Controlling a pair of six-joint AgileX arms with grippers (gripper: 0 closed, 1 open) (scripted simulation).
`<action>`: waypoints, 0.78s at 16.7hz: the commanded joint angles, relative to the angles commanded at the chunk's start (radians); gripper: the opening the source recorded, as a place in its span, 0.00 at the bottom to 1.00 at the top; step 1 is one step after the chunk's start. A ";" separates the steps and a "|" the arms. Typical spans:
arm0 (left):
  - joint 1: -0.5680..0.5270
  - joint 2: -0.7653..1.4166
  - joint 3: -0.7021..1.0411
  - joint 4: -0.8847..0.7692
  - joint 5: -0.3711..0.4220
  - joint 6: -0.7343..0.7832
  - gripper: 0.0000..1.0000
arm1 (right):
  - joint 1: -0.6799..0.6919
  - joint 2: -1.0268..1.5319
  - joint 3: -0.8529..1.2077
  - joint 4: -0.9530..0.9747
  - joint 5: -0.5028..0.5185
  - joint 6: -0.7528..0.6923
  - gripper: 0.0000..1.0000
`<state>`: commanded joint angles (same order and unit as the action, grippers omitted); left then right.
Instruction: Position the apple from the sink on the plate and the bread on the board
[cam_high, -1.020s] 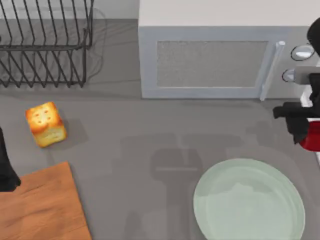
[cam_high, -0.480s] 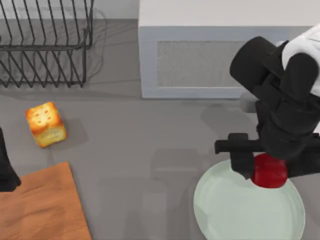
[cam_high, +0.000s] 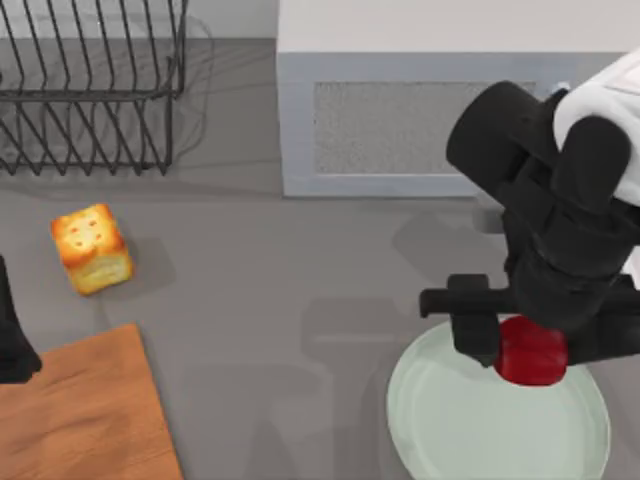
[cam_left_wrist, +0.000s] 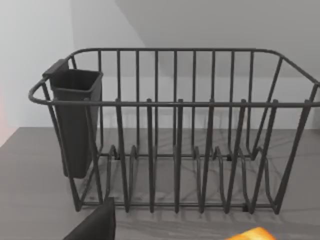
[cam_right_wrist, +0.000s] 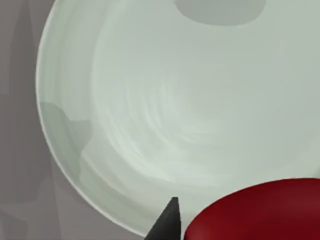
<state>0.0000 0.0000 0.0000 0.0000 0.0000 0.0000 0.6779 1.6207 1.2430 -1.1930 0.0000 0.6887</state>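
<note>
My right gripper (cam_high: 527, 345) is shut on the red apple (cam_high: 532, 354) and holds it above the far part of the pale green plate (cam_high: 470, 430). In the right wrist view the apple (cam_right_wrist: 260, 212) sits beside one dark fingertip (cam_right_wrist: 167, 220), with the plate (cam_right_wrist: 175, 100) spread underneath. The golden bread (cam_high: 91, 248) lies on the counter at the left, just beyond the wooden board (cam_high: 90, 420). My left arm (cam_high: 12, 340) is parked at the left edge by the board. The sink is out of view.
A black wire dish rack (cam_high: 90, 90) stands at the back left; the left wrist view shows the rack (cam_left_wrist: 175, 140) with a dark cutlery cup (cam_left_wrist: 75, 120). A grey microwave (cam_high: 420, 110) stands at the back, behind the right arm.
My right arm has swung in from the right edge carrying the apple over the plate, then drifted slightly left. Bread, board and left arm have not moved.
</note>
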 joint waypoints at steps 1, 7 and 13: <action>0.000 0.000 0.000 0.000 0.000 0.000 1.00 | 0.000 0.000 0.000 0.000 0.000 0.000 0.15; 0.000 0.000 0.000 0.000 0.000 0.000 1.00 | 0.000 0.000 0.000 0.000 0.000 0.000 0.60; 0.000 0.000 0.000 0.000 0.000 0.000 1.00 | 0.000 0.000 0.000 0.000 0.000 0.000 1.00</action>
<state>0.0000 0.0000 0.0000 0.0000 0.0000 0.0000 0.6779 1.6207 1.2430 -1.1930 0.0000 0.6887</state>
